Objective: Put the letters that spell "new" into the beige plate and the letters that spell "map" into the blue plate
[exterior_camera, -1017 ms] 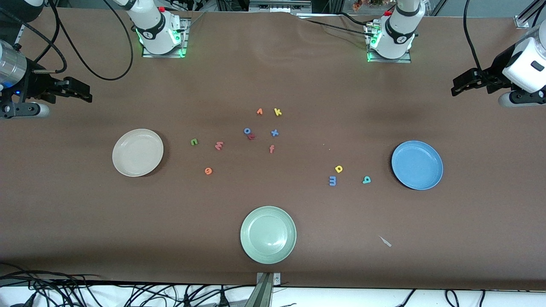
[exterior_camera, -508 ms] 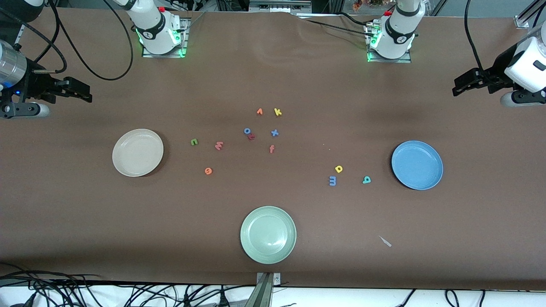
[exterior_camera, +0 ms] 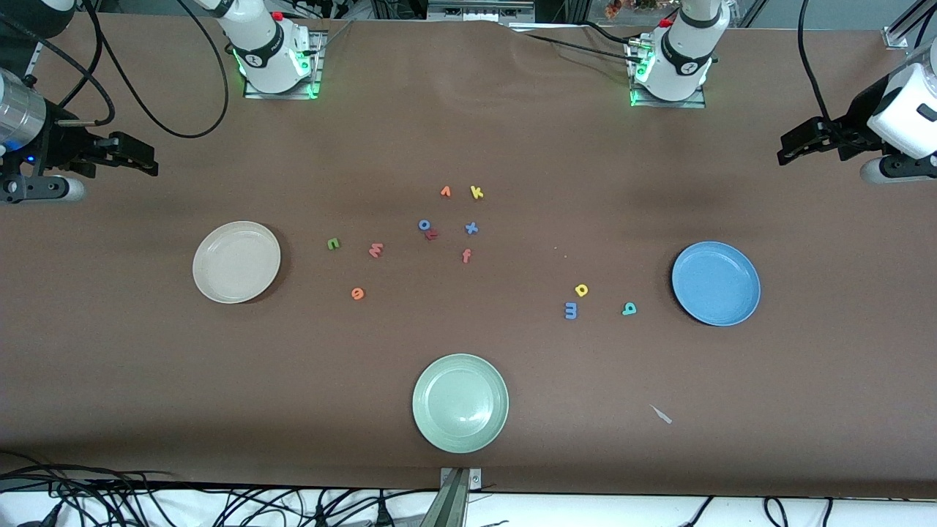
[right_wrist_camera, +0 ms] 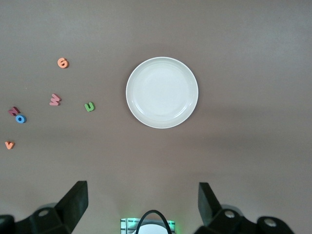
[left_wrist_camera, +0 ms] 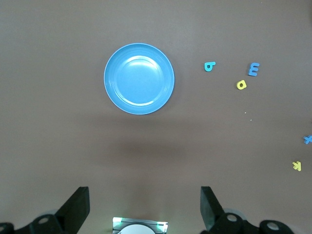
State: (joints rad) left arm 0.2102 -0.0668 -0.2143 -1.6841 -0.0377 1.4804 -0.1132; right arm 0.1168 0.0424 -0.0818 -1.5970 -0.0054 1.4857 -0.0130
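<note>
Both grippers idle at table ends: left gripper [left_wrist_camera: 144, 207] and right gripper [right_wrist_camera: 141, 204], jaws apart, empty. Risk: salmon-red foam w [exterior_camera: 375, 250] confused with neighbouring salmon foam f [exterior_camera: 466, 255]; tiny letters slip grasp.

Both arms are raised and drawn out to their own ends of the worktop, each waiting. The left pincer [exterior_camera: 785, 146] hangs in the air, its black fingers [left_wrist_camera: 78, 207] spread wide, holding nothing. The right pincer [exterior_camera: 150, 162] hangs likewise, fingers [right_wrist_camera: 75, 204] set wide apart and empty. Both wrists are turned so the pincers point nearly straight down at the table.
</note>
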